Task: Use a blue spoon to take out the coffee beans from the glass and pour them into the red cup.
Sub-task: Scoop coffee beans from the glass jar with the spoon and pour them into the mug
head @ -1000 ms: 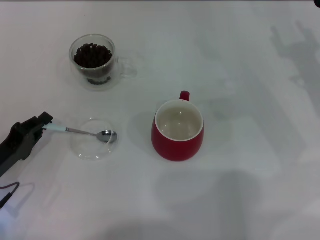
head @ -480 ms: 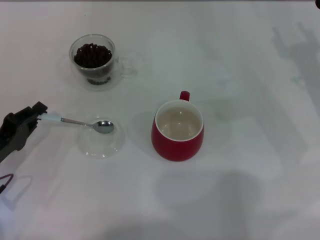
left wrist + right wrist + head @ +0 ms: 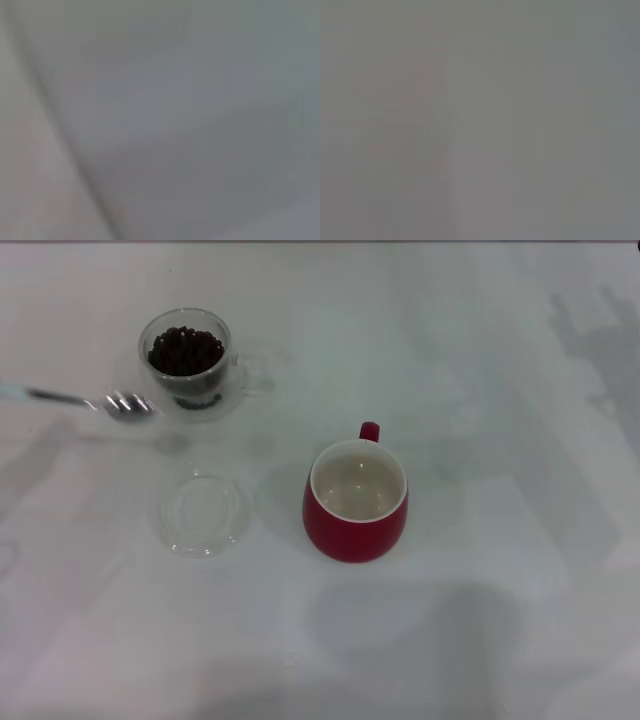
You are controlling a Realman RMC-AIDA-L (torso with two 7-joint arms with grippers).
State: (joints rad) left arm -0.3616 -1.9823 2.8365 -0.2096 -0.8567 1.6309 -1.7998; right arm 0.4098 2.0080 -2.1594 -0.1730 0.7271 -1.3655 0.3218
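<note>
Both wrist views are giving only blank grey, but my left gripper is nearly closed and carrying the spoon, and my right gripper is open. Showing in the head view is the small teaspoon with a shiny silver metal bowl and a pale light-blue handle (image 3: 85, 400), which is hanging in the air at the far left of the white tabletop (image 3: 500, 390), its handle running off the left edge of the view and its bowl pointing right. The bowl is sitting just beside the left wall of the small clear double-walled glass cup with a clear side handle (image 3: 187, 362), and whether it is touching that wall I cannot tell. A soft shadow is lying on the table below and a little right of the bowl. Inside the glass the heap of small dark brown roasted coffee beans (image 3: 184, 348) is filling the upper part of the inner wall. Nearer to the robot, a flat shallow clear round dish (image 3: 202, 515) is lying on the table, apart from the spoon. To the right of that dish, the rounded deep red ceramic mug with a cream-white inside (image 3: 356, 498) is standing upright, its red loop handle pointing away from the robot; no beans are showing in it.
</note>
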